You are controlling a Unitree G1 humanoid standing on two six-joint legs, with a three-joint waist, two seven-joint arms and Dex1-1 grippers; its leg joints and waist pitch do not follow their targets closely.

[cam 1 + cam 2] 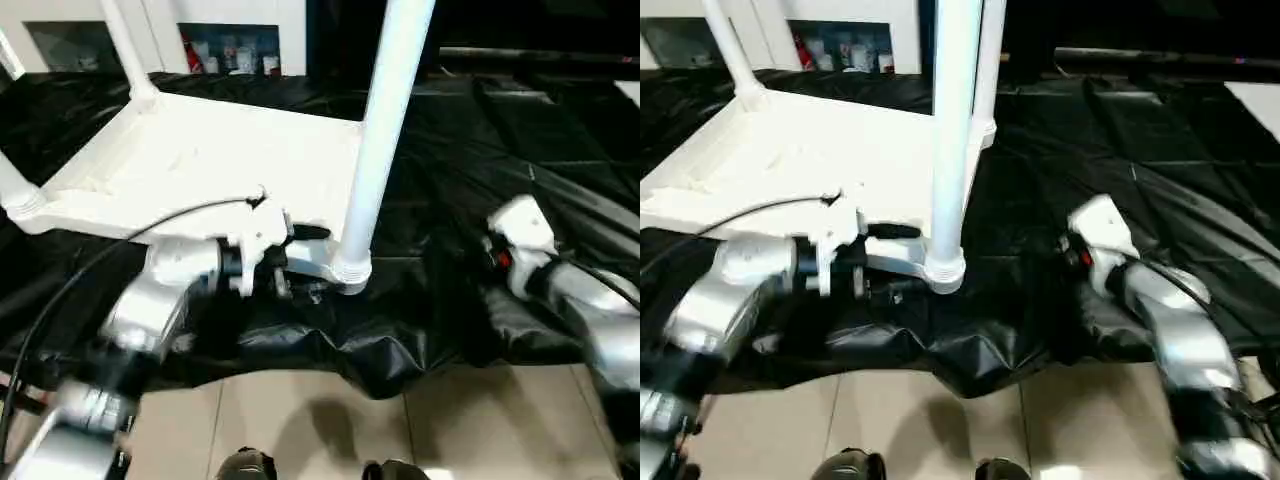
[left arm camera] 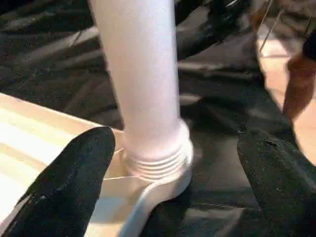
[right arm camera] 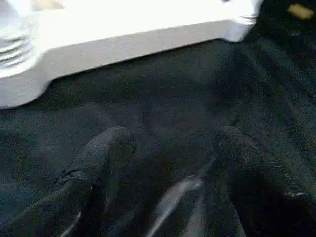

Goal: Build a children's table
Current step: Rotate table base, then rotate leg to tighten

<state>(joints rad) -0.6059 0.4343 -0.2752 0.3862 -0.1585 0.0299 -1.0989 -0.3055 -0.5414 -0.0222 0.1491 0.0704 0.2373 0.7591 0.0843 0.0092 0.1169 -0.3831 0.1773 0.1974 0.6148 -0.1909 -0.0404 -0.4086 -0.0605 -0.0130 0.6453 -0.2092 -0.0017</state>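
Lying upside down on the black-draped work table, the white tabletop shows its underside, and legs stand up out of its round corner sockets. The near socket holds one leg, whose threaded end sits in the collar with several ridges exposed above the rim. A second leg rises from the far corner, and a third at the left edge is cut off by the frame. In the right eye view another leg stands behind the near one, mostly visible just to its right. All the legs run out of the picture, so their free ends cannot be seen.

The left gripper reaches level toward the near corner; its two black fingers are spread wide on either side of the leg's base, clear of it on both sides and holding nothing. The right gripper hangs low over the black drape, well apart from the tabletop, with its fingers standing moderately apart and empty.

Behind the table, a white shelf unit contains small bottles or jars, too blurred for any label to be read. A black cable arcs over the left forearm. Dark shoes show on the tiled floor at the bottom edge.
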